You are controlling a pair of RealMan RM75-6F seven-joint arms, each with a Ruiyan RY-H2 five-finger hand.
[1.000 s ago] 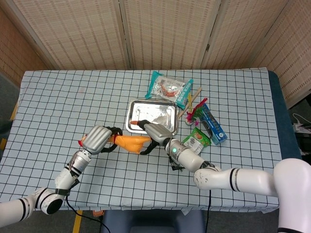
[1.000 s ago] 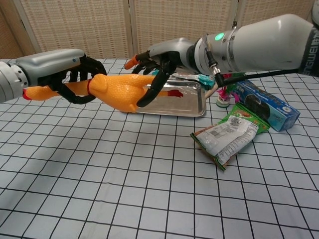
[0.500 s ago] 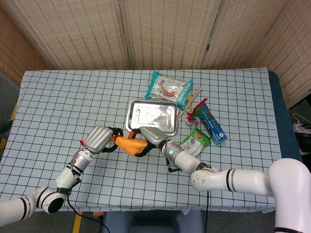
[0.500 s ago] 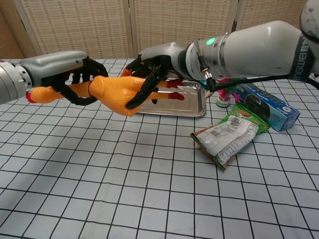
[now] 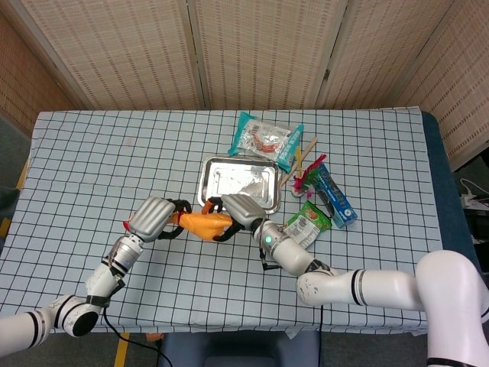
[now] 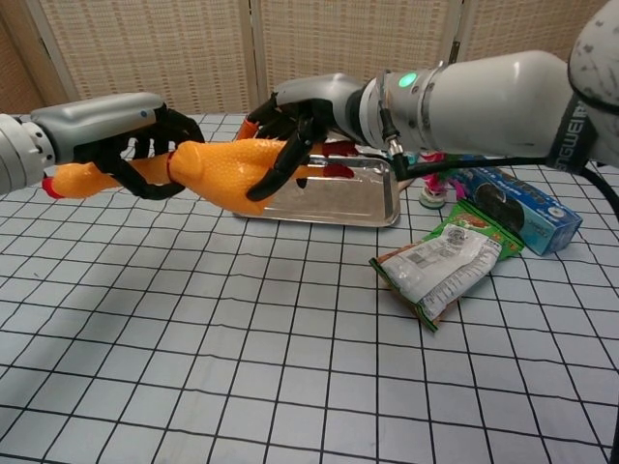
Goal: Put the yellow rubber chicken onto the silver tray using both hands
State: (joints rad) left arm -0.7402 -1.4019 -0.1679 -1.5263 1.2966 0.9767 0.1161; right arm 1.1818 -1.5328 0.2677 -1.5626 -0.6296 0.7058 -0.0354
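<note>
The yellow rubber chicken (image 6: pixel 218 172) hangs level above the table, held by both hands, just in front of the silver tray (image 6: pixel 372 198). My left hand (image 6: pixel 126 135) grips its neck end, where the head (image 6: pixel 70 179) sticks out to the left. My right hand (image 6: pixel 300 121) wraps the body end, with the red feet (image 6: pixel 324 172) showing over the tray's near rim. From the head view the chicken (image 5: pixel 200 222) sits between the left hand (image 5: pixel 151 219) and the right hand (image 5: pixel 239 210), below the tray (image 5: pixel 212 172).
Right of the tray lie a green snack bag (image 6: pixel 447 256), a blue box (image 6: pixel 511 203) and a small pink-topped item (image 6: pixel 437 184). A teal snack packet (image 5: pixel 263 138) lies beyond the tray. Chopsticks (image 5: pixel 300 158) rest beside it. Checked cloth covers the table.
The right hand has slid further left along the chicken's body and closed round it. The chicken has risen slightly and stays level. The left hand has hardly moved.
</note>
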